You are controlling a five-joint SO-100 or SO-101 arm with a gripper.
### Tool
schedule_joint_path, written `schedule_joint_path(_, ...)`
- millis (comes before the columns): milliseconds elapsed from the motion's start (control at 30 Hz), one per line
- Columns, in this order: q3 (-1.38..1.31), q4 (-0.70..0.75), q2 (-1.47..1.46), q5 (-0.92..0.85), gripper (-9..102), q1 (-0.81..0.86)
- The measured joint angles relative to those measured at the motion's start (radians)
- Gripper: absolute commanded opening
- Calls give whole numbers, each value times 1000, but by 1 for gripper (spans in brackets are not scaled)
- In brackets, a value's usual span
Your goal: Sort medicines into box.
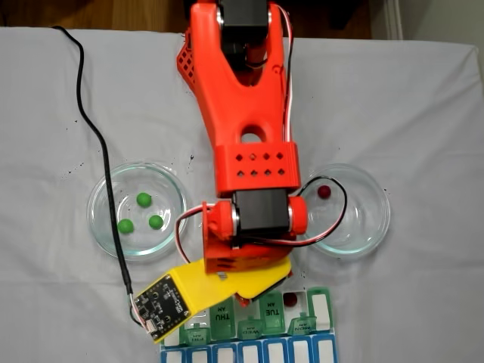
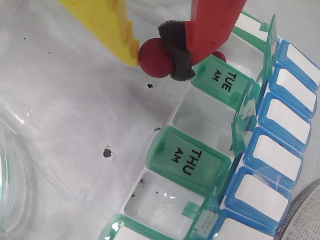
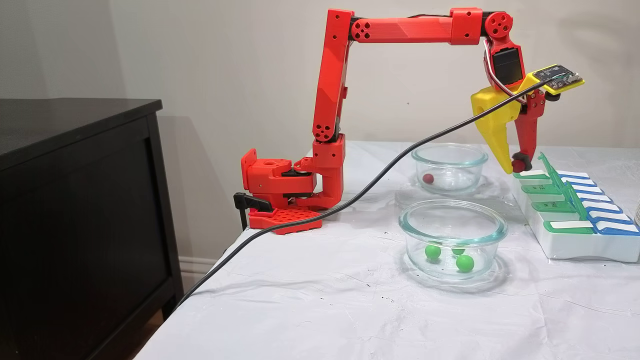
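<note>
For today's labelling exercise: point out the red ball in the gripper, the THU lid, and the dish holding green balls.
red ball (image 2: 156, 59), wrist view, its front face.
THU lid (image 2: 187, 161), wrist view, beside the lettering.
dish (image 1: 97, 198), a fixed view, its left rim.

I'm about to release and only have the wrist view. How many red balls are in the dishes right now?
Observer: One dark red ball lies in the right-hand glass dish in a fixed view from above.
Operator: And the green ones?
Observer: Three green balls sit in the other dish.
Operator: How high am I over the box?
Observer: In a fixed view from the side, the gripper, shut on the held red ball, hangs just above the far end of the box.
</note>
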Motion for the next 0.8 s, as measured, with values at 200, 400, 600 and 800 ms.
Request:
schedule_joint_path(200,55,-156,0,12,0,-6)
schedule_joint_path(400,74,-244,0,25,0,-6)
schedule_joint_path(600,75,-276,-52,25,0,-6)
schedule_joint_path(800,89,-333,-83,8,13,-9)
